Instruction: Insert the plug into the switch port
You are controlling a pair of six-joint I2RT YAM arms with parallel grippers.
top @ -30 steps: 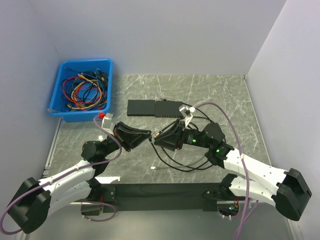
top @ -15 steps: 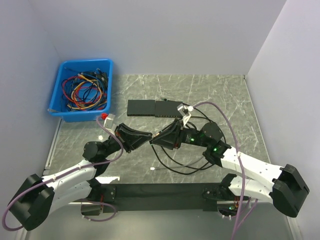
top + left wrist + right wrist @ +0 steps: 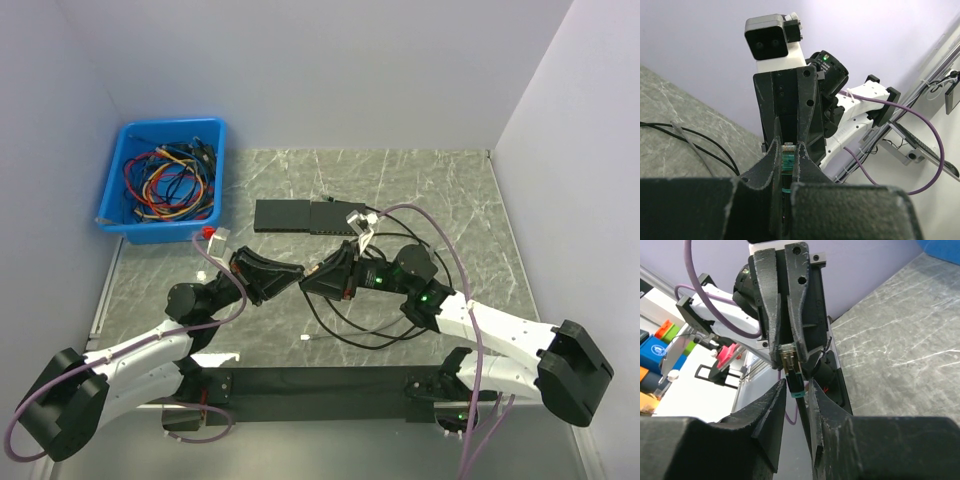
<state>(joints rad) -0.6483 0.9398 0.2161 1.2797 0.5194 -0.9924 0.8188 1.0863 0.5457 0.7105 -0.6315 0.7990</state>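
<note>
Pinching the plug (image 3: 789, 359) tip to tip, short of the switch (image 3: 310, 216)

From above, we are seeing the left gripper (image 3: 296, 272) and the right gripper (image 3: 312, 279) meeting nose to nose over the middle of the table (image 3: 440, 190). The plug is too small to make out there. The switch is lying flat just beyond them, apart from both; its ports are showing along the near edge. A black cable (image 3: 345, 335) is looping on the marble under the right arm.

The right wrist view is giving us what the overhead is hiding. The plug, clear-headed with a teal boot, is sitting between the right gripper's own fingers (image 3: 771, 410), which are still closing around the boot. The left gripper's fingertips are flanking the clear head from the far side. The left wrist view is showing us that grip close up: its own fingers (image 3: 767, 165) are pressing on both sides of the head, no gap visible.
</note>
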